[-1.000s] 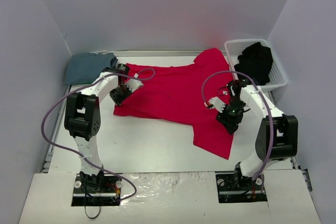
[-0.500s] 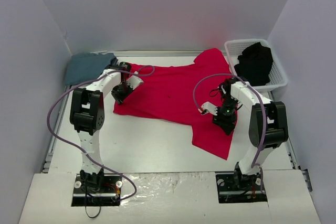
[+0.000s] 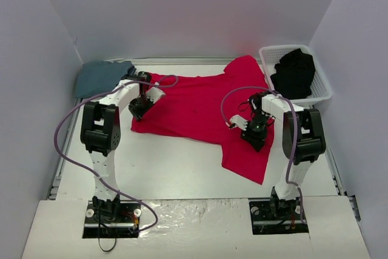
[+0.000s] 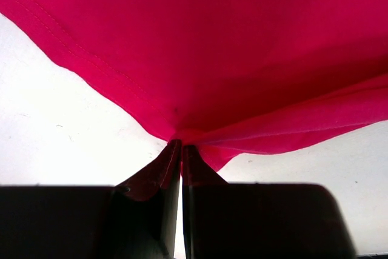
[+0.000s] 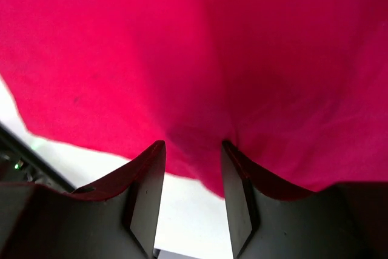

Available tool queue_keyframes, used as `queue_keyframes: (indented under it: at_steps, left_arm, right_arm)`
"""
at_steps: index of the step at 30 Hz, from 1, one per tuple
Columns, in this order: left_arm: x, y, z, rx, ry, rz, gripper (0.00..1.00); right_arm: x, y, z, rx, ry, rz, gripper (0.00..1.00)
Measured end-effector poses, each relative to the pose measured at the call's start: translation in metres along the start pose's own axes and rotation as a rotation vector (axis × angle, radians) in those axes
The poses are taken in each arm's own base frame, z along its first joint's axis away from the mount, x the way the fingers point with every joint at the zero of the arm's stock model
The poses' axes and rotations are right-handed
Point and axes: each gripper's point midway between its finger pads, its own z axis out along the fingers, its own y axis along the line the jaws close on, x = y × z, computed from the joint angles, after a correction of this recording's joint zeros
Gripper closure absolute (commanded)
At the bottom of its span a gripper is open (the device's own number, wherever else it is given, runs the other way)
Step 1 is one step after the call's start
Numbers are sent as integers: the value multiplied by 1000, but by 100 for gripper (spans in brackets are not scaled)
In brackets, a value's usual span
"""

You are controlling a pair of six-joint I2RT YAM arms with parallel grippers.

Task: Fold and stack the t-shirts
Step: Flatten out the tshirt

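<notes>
Pale lavender-grey back wall [image 3: 194,10], matching side walls [image 3: 30,101] enclosing white tabletop [image 3: 176,162]; metal rail [image 3: 182,60] along far edge; soft even light.

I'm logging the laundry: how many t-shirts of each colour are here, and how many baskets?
Red t-shirt: 1
Blue-grey t-shirt: 1
Black t-shirt: 1
White basket: 1
Total: 4
</notes>
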Motion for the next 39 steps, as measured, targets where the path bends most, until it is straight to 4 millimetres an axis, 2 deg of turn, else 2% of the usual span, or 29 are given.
queue_keyframes:
  at_steps: [3,6,14,21,26,29,34,39]
  left_arm:
    - [3,-2,2,5,8,-2,98]
    - [4,-3,3,7,12,-5,98]
    - [3,0,-3,-11,-4,-10,98]
    - [2,12,-8,-52,-12,-25,98]
    - [-18,31,-24,-117,-64,-38,98]
    - [-26,39,-31,-147,-85,-42,98]
    - [-24,42,-32,-163,-79,-43,98]
    - [-17,44,-28,-162,-60,-48,98]
  right_arm:
    - [0,-6,8,-3,13,41,65]
    - [0,-11,8,6,29,91,68]
    - [-7,-30,4,20,66,189,69]
    - [-28,-68,-6,107,19,220,69]
    - [-50,-104,-15,205,-53,220,69]
    - [-59,-117,-19,244,-93,220,68]
    - [-65,-108,-33,246,-137,190,66]
    - [-57,-69,-81,283,-183,118,65]
